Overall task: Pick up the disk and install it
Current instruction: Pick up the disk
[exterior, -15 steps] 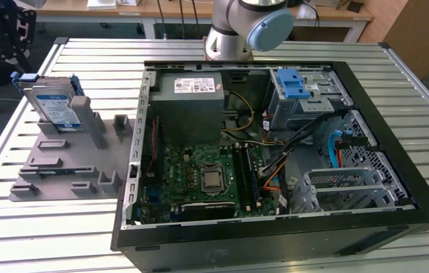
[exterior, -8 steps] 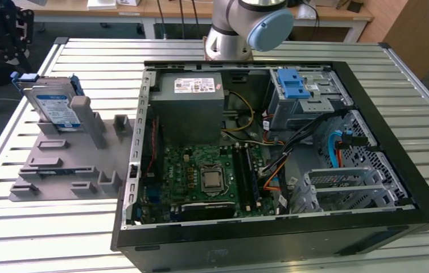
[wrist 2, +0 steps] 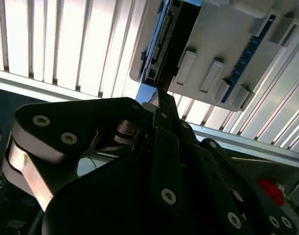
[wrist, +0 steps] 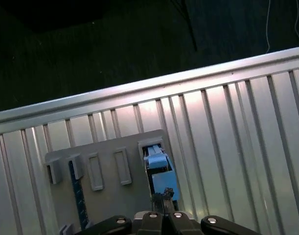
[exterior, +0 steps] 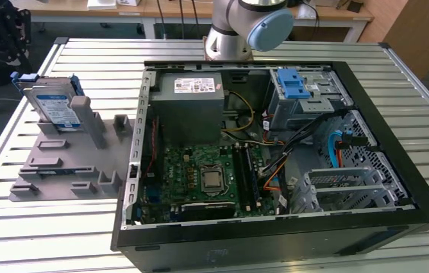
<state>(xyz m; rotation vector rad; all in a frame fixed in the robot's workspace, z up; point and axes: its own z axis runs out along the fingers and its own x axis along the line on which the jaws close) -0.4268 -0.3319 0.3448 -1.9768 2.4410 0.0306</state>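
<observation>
Disk [exterior: 53, 108] stands on edge in the grey holder [exterior: 66, 152], upper left of the exterior view. In the first wrist view we find the gripper [wrist: 165, 197] clenched and empty, the disk's blue upper edge straight ahead of it, apart.

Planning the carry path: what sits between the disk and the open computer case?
In the exterior view, only the grey fixture's own brackets stand between the disk and the computer case.
</observation>
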